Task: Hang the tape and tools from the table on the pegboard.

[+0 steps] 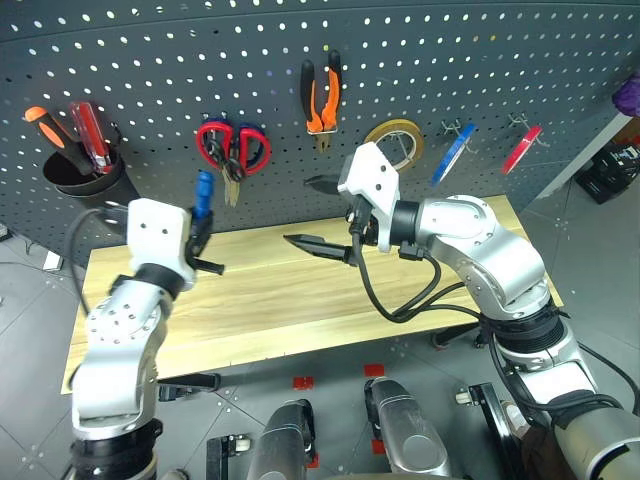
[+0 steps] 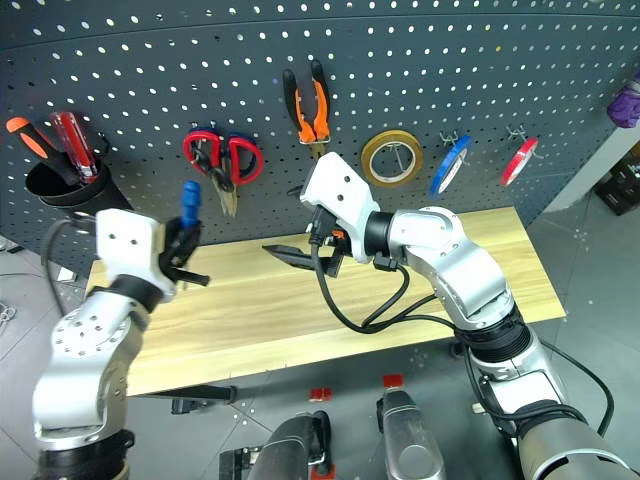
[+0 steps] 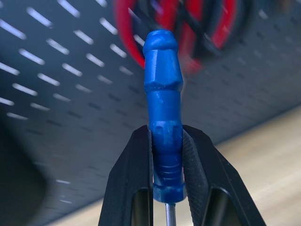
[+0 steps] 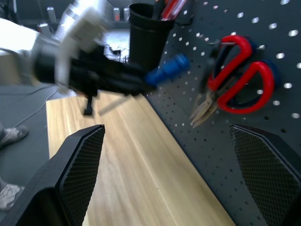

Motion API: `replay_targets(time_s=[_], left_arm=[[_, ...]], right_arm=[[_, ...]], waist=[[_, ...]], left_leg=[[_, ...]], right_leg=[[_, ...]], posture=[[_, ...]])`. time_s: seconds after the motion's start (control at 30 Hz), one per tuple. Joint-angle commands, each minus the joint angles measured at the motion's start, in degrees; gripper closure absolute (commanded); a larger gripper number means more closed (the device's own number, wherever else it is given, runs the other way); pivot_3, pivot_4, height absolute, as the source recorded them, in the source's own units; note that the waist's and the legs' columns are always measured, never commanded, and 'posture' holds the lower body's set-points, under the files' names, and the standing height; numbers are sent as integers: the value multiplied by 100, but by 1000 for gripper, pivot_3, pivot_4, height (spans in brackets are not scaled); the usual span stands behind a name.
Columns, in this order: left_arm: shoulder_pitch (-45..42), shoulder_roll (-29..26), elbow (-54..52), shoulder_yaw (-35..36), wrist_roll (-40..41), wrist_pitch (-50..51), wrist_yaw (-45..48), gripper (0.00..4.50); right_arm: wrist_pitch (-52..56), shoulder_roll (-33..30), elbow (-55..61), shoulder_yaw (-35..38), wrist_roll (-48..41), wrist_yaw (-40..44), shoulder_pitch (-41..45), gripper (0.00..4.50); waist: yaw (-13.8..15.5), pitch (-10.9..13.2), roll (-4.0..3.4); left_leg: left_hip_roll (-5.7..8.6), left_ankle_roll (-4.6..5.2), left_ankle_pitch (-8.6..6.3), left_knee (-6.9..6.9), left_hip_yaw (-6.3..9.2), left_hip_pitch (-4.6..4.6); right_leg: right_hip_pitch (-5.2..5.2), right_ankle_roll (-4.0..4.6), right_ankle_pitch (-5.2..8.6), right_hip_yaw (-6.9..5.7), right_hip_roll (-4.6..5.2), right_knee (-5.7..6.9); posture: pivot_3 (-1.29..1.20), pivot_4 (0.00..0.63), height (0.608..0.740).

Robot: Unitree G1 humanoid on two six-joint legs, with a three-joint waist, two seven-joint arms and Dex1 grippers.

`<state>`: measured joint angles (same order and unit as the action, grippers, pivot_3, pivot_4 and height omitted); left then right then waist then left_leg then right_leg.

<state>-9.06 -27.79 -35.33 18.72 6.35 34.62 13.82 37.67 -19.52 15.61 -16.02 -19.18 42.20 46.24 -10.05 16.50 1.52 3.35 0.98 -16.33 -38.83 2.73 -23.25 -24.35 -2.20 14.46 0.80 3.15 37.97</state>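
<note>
Left eye view | pliers [image 1: 321, 95] and blue tape [image 1: 452, 153] hung on pegboard [image 1: 150, 60] | left gripper [image 3: 167, 155] clamps blue screwdriver [image 3: 163, 108], unhung | right gripper [image 1: 325, 215] spread, empty

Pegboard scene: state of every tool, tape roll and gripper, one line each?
left gripper: shut on blue screwdriver
blue screwdriver: held off the table, handle up
right gripper: open, holding nothing
orange-and-black pliers: hung on pegboard
blue tape: hung
yellow-gold roll: hung
small red roll: hung
red-loop scissors: hung
black cup: on board, holding red and orange screwdrivers
</note>
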Motion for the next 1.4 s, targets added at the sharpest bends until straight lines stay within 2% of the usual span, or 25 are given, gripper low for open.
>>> replay_targets(time_s=[0.03, 0.17, 0.33, 0.47, 0.63, 0.9, 0.97, 1.23, 1.4], left_arm=[[-782, -356, -529, 662, -214, -159, -436, 3969], [-1768, -705, 250, 1032, -370, -509, -810, 3969], [-2233, -879, 1356, 915, -577, -1433, -970, 3969], [-2276, -885, 2163, 755, -773, -2344, -1096, 3969], [-2296, -680, 3051, 555, -926, -3195, -1375, 3969], [-1873, -261, 3159, 595, -938, -3590, -1732, 3969], [-1765, -183, 3020, 725, -912, -3577, -1868, 3250], [-1565, -152, 2738, 1011, -967, -3342, -2262, 995], [-1626, -280, 2492, 957, -969, -2999, -2187, 995]], right_arm=[[-240, 112, 32, 258, -191, 144, 234, 0], [-296, 345, -125, 352, -258, 138, 398, 0], [-335, 571, -268, 372, -222, 45, 552, 0], [-343, 708, -306, 437, -234, -71, 631, 0], [-281, 813, -214, 516, -338, -109, 665, 0], [-251, 826, -168, 562, -430, -105, 651, 0], [-250, 810, -165, 561, -433, -93, 644, 0], [-294, 780, -172, 546, -437, -63, 595, 0], [-327, 803, -134, 628, -477, -112, 549, 0]], waist=[[69, 0, 0], [103, -2, 2], [104, -5, 3], [99, -7, 7], [54, -20, 18], [15, -23, 23], [-5, -25, 26], [-111, -44, 34], [-123, -55, 50]], left_leg=[[0, -1, 1, -1, 0, 0], [2, -17, 11, -2, 3, 1], [5, -32, 19, -2, 2, 0], [6, -34, 20, -3, 1, -10], [8, -45, 28, -14, -1, -75], [9, -47, 30, -18, -11, -76], [8, -51, 32, -19, -13, -75], [8, -57, 38, -20, -12, -74], [8, -58, 39, -21, -11, -74]], right_leg=[[-2, 0, 0, -1, -1, 4], [-2, 6, -4, -3, -4, 7], [-5, 6, -4, -4, -3, 8], [-18, 7, -5, -3, -2, 7], [-96, 16, -12, -4, -1, 29], [-123, 19, -14, 0, 2, 77], [-124, 19, -14, 0, 2, 86], [-128, 19, -14, 0, 2, 100], [-128, 20, -14, -1, 2, 100]], posture=[[-240, 254, 740], [-238, 240, 740], [-255, 230, 740], [-260, 227, 740], [-265, 225, 740], [-279, 222, 740], [-278, 221, 740], [-279, 214, 740], [-286, 209, 740]])
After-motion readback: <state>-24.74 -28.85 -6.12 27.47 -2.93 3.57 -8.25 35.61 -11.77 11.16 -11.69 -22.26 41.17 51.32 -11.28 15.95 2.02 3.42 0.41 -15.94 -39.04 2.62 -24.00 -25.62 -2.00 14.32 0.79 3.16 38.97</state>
